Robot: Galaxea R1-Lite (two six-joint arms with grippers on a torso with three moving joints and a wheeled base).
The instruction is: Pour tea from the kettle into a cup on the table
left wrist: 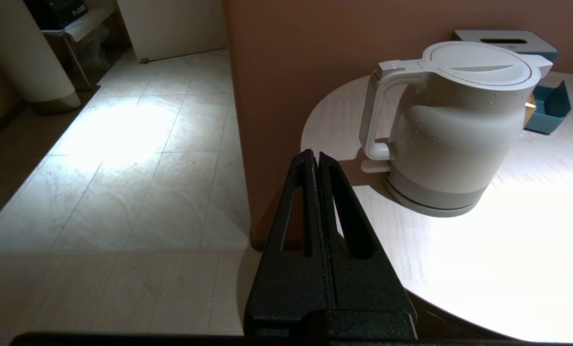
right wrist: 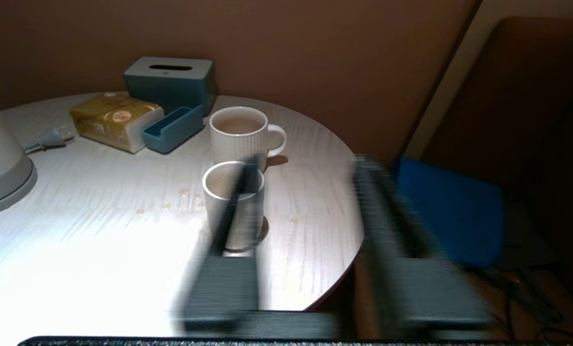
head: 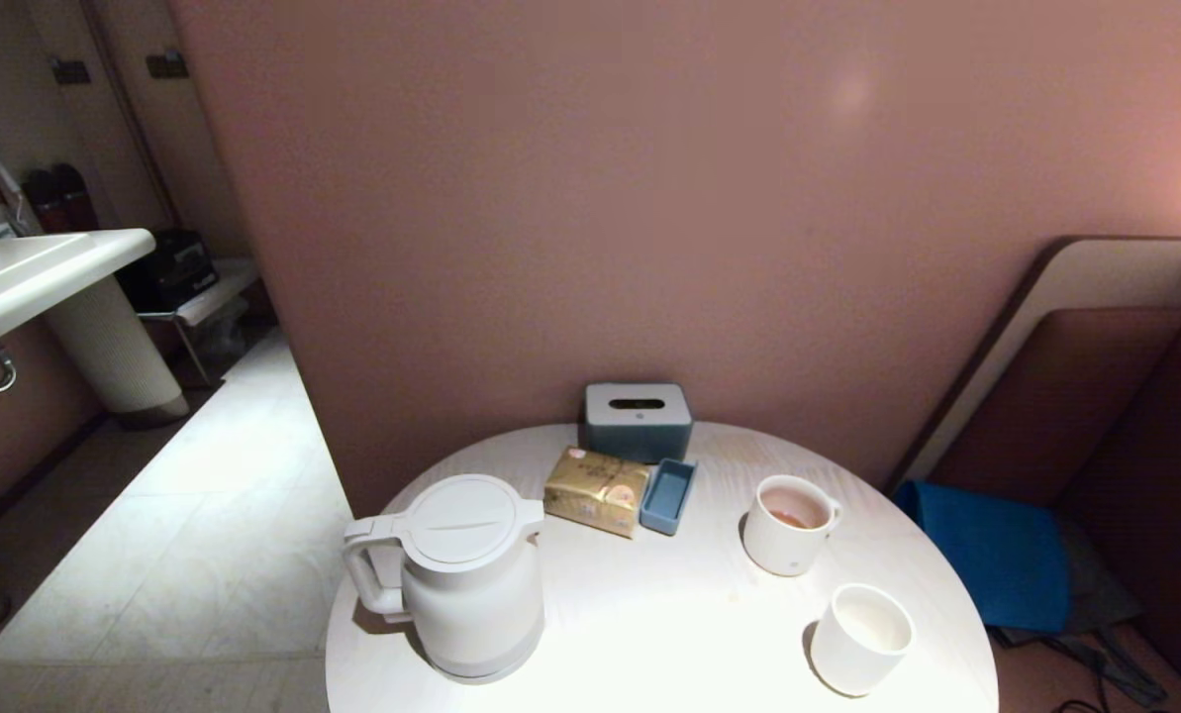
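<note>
Left tool (left wrist: 315, 156), fingers pressed together, sits apart from kettle (left wrist: 452, 129) ahead on worktop (left wrist: 507, 250); right tool (right wrist: 298, 168), spread, empty, faces cup (right wrist: 233, 206).

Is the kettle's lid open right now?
No. In the left wrist view the round flat lid lies closed and flush on top of the kettle, which stands upright on the table.

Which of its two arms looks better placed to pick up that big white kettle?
Probably the left. The kettle stands on the robot's left side of the table, handle turned outward, facing the left gripper. The right gripper faces the cup.
</note>
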